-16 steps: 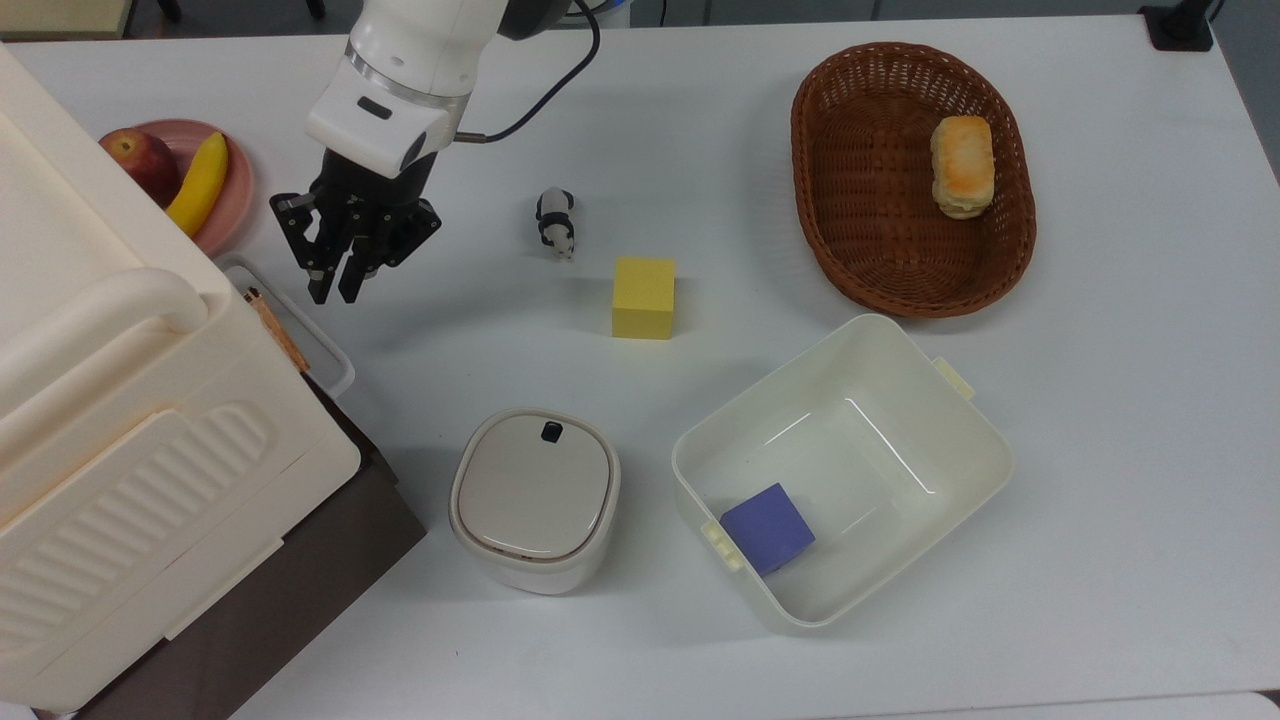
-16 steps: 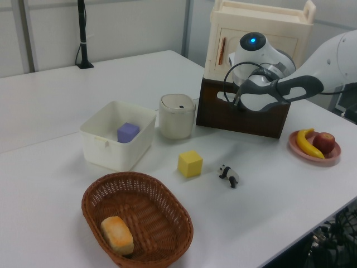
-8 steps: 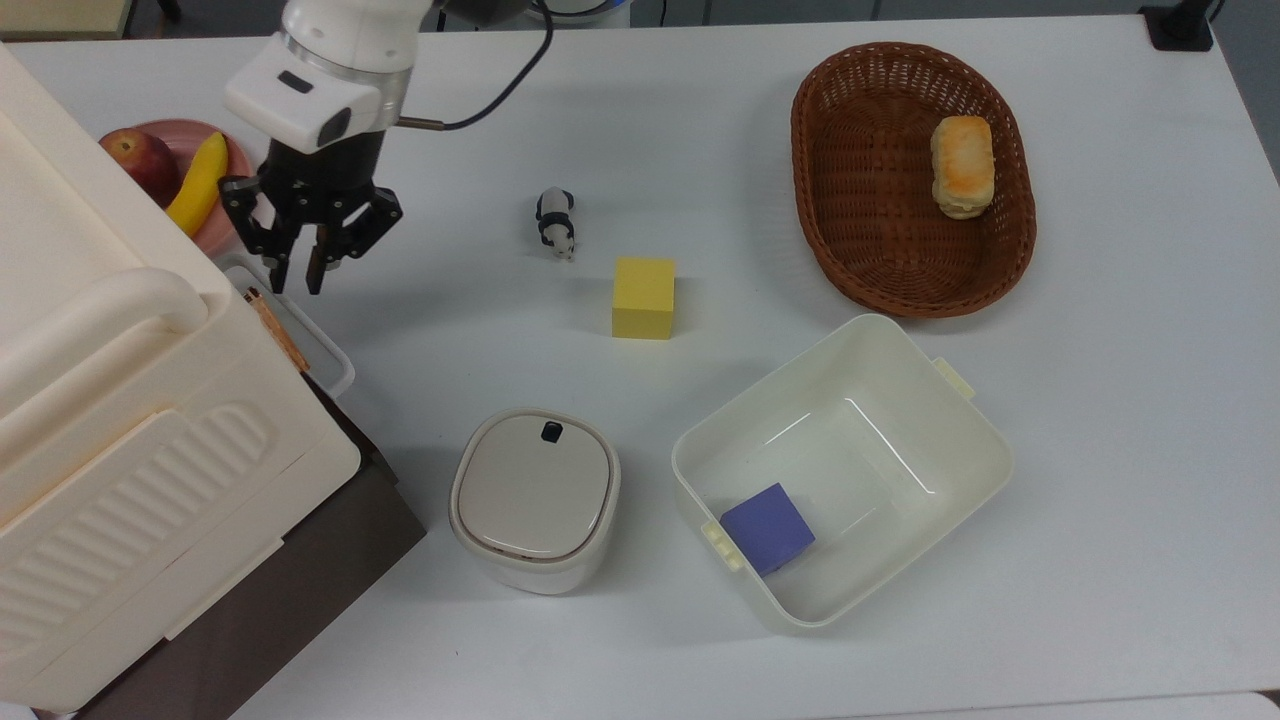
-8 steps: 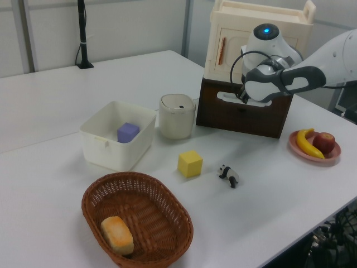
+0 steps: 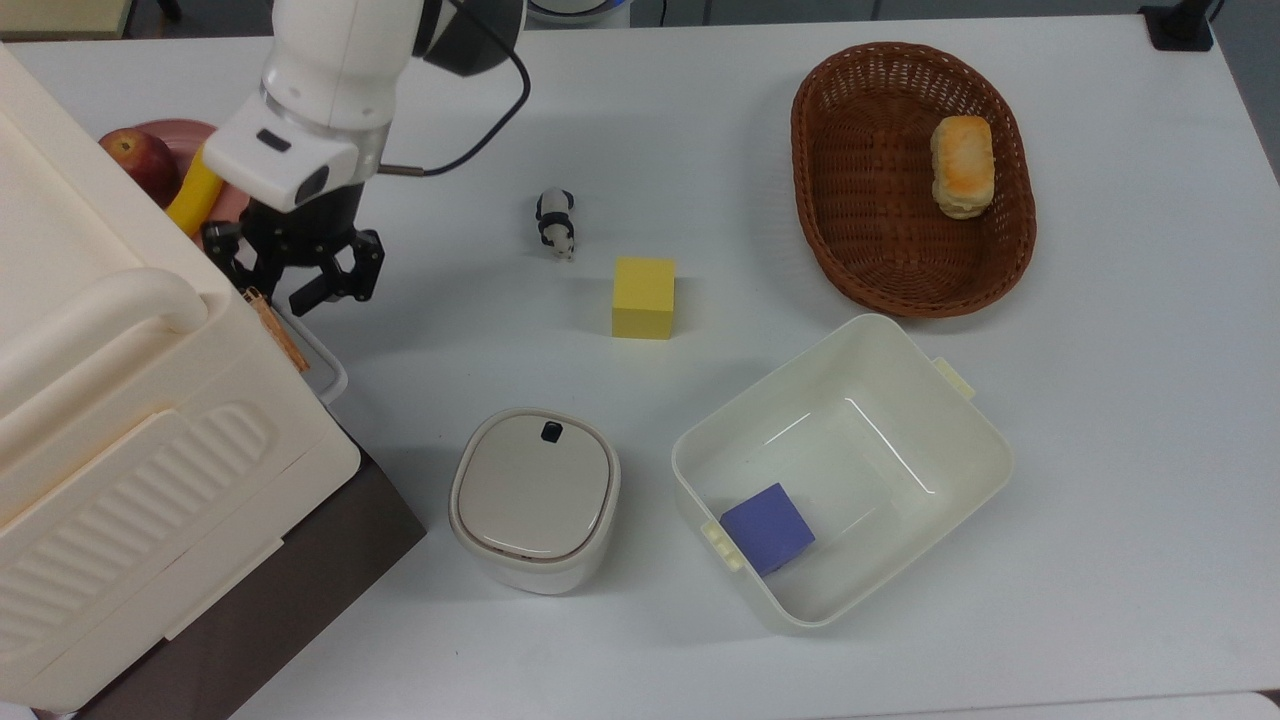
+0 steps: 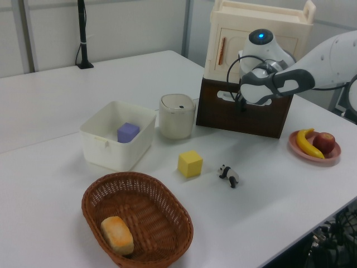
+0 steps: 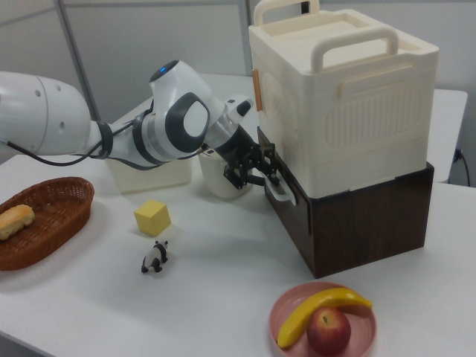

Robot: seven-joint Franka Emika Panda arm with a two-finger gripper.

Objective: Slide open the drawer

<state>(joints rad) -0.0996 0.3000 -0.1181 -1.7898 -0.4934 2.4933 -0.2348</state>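
Observation:
The drawer sits in the dark brown base under the cream ribbed box [image 5: 120, 420]. Its dark front panel [image 7: 291, 227] looks flush with the base, and the panel [image 6: 245, 116] also faces the left view. The white loop handle [image 5: 330, 368] [image 7: 282, 193] sticks out from that front. My gripper [image 5: 285, 288] [image 7: 254, 177] [image 6: 241, 103] hangs open right at the upper end of the handle, its black fingers spread close against the box's corner. Whether a finger touches the handle I cannot tell.
Behind the arm stands a pink plate [image 7: 294, 316] with a banana and an apple. Spread over the table are a panda figure [image 5: 555, 222], a yellow cube [image 5: 643, 297], a lidded cream pot [image 5: 535, 497], a cream tub [image 5: 960, 420] holding a purple cube, and a wicker basket [image 5: 860, 180] with bread.
The gripper has travelled toward the top view's left and down, from open table to the drawer's handle by the box corner. It stays open. The drawer has moved in slightly.

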